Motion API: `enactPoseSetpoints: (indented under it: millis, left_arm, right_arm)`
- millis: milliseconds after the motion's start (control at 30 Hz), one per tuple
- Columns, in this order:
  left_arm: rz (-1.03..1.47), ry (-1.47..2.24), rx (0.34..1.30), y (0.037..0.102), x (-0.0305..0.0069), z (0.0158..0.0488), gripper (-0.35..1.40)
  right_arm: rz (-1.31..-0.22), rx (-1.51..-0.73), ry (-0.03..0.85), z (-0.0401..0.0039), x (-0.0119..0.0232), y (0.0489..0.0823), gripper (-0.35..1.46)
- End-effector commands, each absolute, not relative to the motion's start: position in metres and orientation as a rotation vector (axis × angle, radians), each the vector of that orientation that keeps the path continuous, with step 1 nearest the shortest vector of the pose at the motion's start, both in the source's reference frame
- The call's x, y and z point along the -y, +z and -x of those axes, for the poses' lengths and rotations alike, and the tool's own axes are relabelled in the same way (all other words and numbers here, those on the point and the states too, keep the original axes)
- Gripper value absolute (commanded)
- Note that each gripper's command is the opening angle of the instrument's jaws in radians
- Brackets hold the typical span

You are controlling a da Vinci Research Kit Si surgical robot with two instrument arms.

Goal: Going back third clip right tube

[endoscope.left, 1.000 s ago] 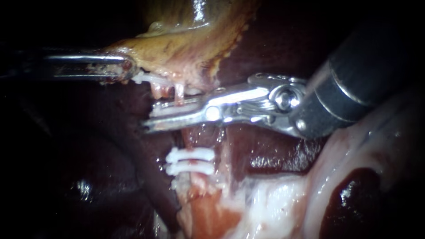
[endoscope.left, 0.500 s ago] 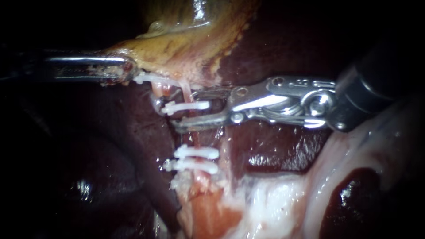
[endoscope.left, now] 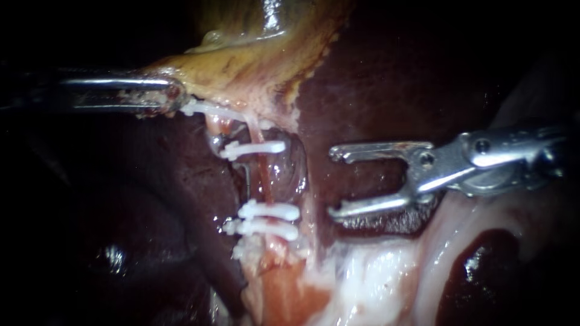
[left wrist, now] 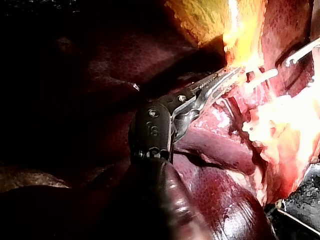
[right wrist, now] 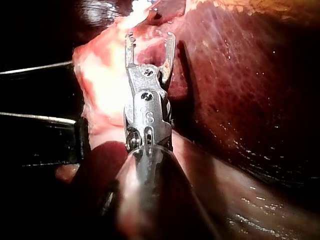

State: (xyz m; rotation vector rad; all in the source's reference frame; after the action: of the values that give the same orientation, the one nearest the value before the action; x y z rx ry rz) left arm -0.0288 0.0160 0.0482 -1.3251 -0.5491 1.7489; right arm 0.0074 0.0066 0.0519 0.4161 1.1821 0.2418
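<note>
Because the left instrument (endoscope.left: 172, 93), entering at nine o'clock in the endoscope view, has its jaws clenched on the lower edge of the gallbladder (endoscope.left: 241, 60), the tube (endoscope.left: 264, 178) below looks stretched. It runs from about twelve o'clock toward six, just left of centre.

Three white clips cross that tube. The single clip (endoscope.left: 254, 148) sits nearest the gallbladder. The paired clips (endoscope.left: 269, 218) lie close together at its six o'clock, with a bare length of tube between. I cannot tell for certain from this view which tube is the task's right one.

The single clip looks small, light and stiff, latched across soft, wet tissue, so I judge it should not be gripped at all. A pull on it could slide it along the slippery tube or tear the thin wall. If the tube needs steadying, the safer hold is on the gallbladder edge, where the left jaws already bite.

At three o'clock the right instrument (endoscope.left: 332, 181) lies over the dark liver (endoscope.left: 374, 78). Its jaws are spread wide and empty, near the clips but touching neither clip nor tube. The right wrist view shows the same forked gap (right wrist: 150, 42) with nothing in it.
</note>
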Motion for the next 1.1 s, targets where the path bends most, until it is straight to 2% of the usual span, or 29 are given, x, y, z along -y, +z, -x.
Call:
enactPoseSetpoints:
  millis: [33,267,567,1100]
  left_arm:
    - [1.324,1.749,0.548,0.0484,-0.0160,0.0288,-0.35]
    - [1.323,1.749,0.539,0.0487,-0.0157,0.0293,-0.35]
    - [1.341,1.764,0.539,0.0514,-0.0146,0.0326,-0.35]
    - [1.352,1.767,0.539,0.0536,-0.0144,0.0345,-0.35]
  right_arm:
    - [-0.415,-1.184,0.237,-0.0071,-0.0068,0.0518,0.50]
    - [-0.405,-1.190,0.214,-0.0058,-0.0076,0.0509,0.50]
    - [-0.404,-1.192,0.206,-0.0054,-0.0075,0.0509,0.50]
    - [-0.402,-1.194,0.199,-0.0051,-0.0074,0.0507,0.50]
